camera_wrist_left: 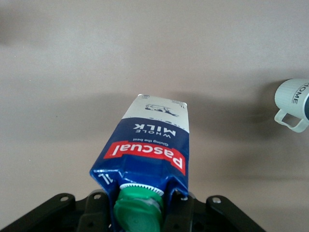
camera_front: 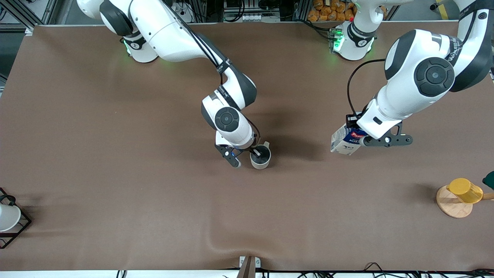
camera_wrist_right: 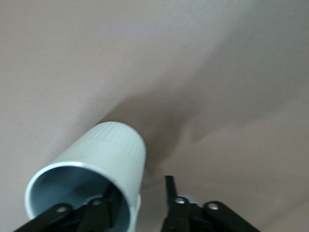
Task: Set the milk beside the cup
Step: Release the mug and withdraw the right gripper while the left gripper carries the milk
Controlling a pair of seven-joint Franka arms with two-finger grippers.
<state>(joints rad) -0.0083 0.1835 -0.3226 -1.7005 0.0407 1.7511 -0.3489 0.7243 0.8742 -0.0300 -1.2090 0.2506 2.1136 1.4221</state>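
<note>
The cup (camera_front: pixel 261 156) is a small off-white mug with a grey inside, upright on the brown table near its middle. My right gripper (camera_front: pixel 246 156) is open at its rim, with one finger inside the cup (camera_wrist_right: pixel 91 164) and the other outside, apart from the wall; in the right wrist view the gripper (camera_wrist_right: pixel 137 203) straddles the wall. My left gripper (camera_front: pixel 357 135) is shut on the blue top of the milk (camera_front: pixel 344 139) by its green cap and holds it tilted over the table. The left wrist view shows the gripper (camera_wrist_left: pixel 140 212), the milk (camera_wrist_left: pixel 149 145) and the cup (camera_wrist_left: pixel 293 99).
A yellow cup (camera_front: pixel 465 190) hangs on a wooden mug stand near the left arm's end. A white cup (camera_front: pixel 7 218) sits in a black wire rack (camera_front: pixel 23 226) at the right arm's end. The cloth has a wrinkle (camera_front: pixel 216 239) near the front edge.
</note>
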